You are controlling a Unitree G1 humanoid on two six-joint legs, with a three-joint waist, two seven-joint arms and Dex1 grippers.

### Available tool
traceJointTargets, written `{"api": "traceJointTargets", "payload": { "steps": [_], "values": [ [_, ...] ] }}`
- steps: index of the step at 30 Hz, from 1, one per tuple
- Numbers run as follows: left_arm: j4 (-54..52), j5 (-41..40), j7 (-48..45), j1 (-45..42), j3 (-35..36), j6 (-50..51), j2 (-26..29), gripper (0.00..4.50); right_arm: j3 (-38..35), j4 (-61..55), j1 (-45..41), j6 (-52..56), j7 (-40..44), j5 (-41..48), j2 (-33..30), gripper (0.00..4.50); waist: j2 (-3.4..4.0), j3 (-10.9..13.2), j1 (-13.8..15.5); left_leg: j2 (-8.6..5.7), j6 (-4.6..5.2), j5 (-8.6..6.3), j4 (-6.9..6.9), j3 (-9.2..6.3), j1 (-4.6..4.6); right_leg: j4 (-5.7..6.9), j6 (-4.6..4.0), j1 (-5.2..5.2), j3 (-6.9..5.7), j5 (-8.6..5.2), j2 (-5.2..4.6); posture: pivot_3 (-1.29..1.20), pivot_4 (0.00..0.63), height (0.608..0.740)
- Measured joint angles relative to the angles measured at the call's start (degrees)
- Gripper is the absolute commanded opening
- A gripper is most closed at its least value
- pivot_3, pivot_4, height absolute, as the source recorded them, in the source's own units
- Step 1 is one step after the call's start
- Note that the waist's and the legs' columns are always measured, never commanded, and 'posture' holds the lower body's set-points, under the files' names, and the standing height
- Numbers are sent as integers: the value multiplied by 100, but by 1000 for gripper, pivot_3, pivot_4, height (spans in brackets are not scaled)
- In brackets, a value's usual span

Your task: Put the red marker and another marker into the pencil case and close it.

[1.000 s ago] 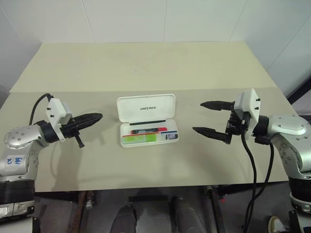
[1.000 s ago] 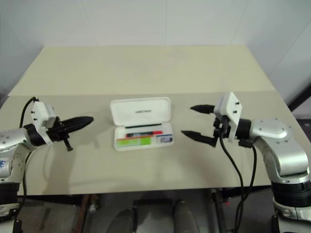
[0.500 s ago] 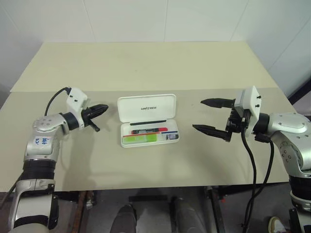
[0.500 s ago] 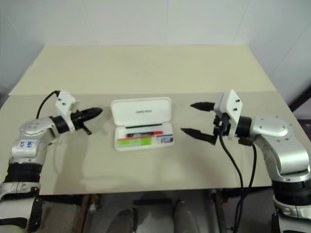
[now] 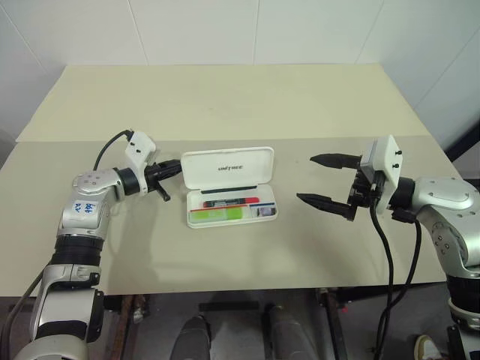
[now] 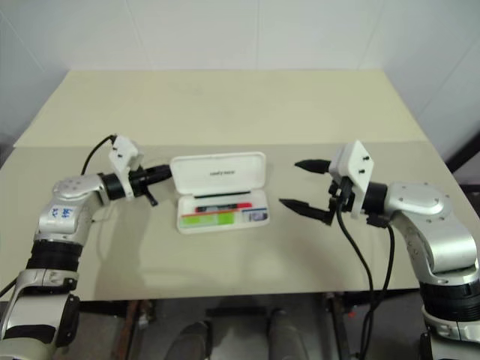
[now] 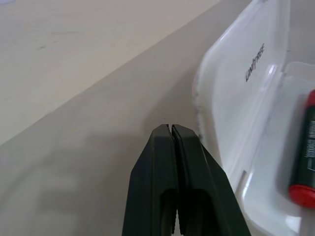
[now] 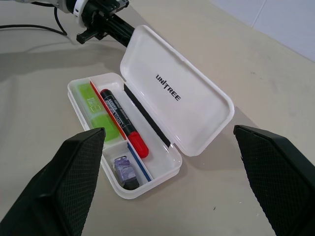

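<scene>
White pencil case (image 5: 230, 187) open mid-counter (image 5: 225, 97); red marker (image 5: 229, 201) and green marker (image 5: 216, 214) already inside. Left tool (image 5: 174, 169) closed, empty, at lid's left edge; right tool (image 5: 324, 180) open, empty, well right. Closing step; next: push lid down

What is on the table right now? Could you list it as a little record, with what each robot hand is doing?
table: beige table
pencil case: white pencil case, lid standing open
inside the case: red marker, lime-green highlighter, small grey-purple item in the end compartment
left gripper: left gripper shut, holding nothing, tip close beside the lid's left end
right gripper: right gripper open, holding nothing, apart from the case on its right
task state: both markers in, lid not yet closed
</scene>
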Motion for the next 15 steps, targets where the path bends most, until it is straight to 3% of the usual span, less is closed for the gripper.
{"api": "traceJointTargets", "payload": {
  "steps": [10, 15],
  "values": [
    [-929, -588, -1437, 523, 51, -225, 184, 15, 2, -18, 80, -74, -115, -2, 28, 4414, 0, 0, -3, 0, -2, -2, 1, 0, -1, -4, -18, 0, 0, -9, 0, 0, 150, 740],
    [-1216, -560, -2149, 699, -270, -248, 594, 15, 2, -71, 125, -80, -163, -1, 60, 4414, 0, 0, -14, 0, -2, -2, 1, 0, 0, -3, -64, 1, 1, -35, 0, 0, 150, 740]
  ]
}}
